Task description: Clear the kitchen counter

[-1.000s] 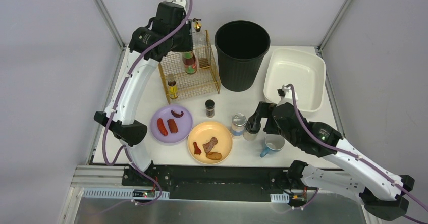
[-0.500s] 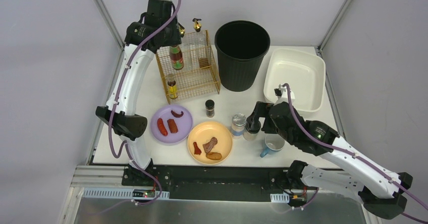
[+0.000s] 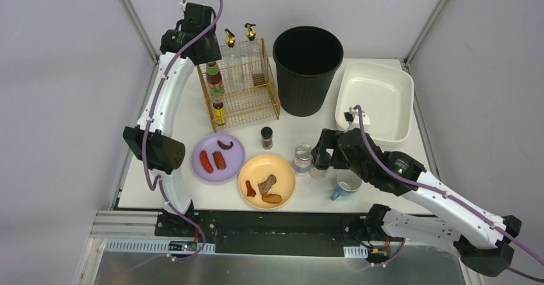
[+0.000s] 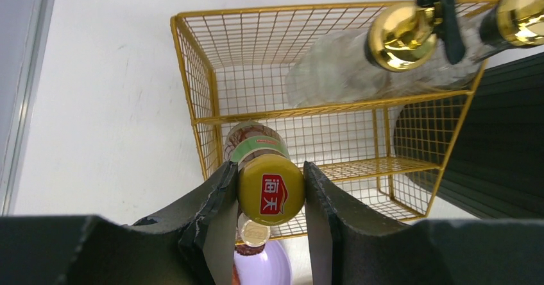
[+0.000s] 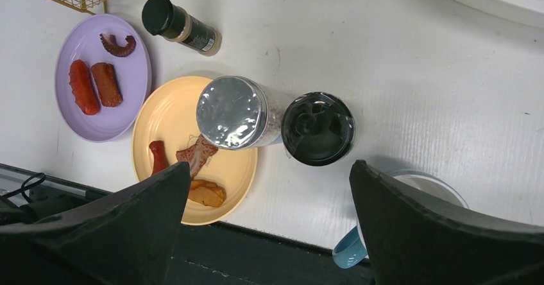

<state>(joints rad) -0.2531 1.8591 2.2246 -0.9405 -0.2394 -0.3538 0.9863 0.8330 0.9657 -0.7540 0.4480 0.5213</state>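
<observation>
Carefully: the sauce bottle (image 3: 214,79) looks bound for the gold wire rack (image 3: 247,102).
Top view: the kitchen counter (image 3: 289,128) spans the middle, with the left gripper (image 3: 210,63) at 11 o'clock. Left wrist: jaws pinch the yellow cap (image 4: 271,198); keep the bottle upright and clear of the wires. The right wrist shows the right gripper (image 5: 266,169) spread wide above the silver-lidded jar (image 5: 232,113) and black-lidded jar (image 5: 319,128).

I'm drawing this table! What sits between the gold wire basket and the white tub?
A tall black bin stands between the gold wire basket and white tub, in the top view.
</observation>
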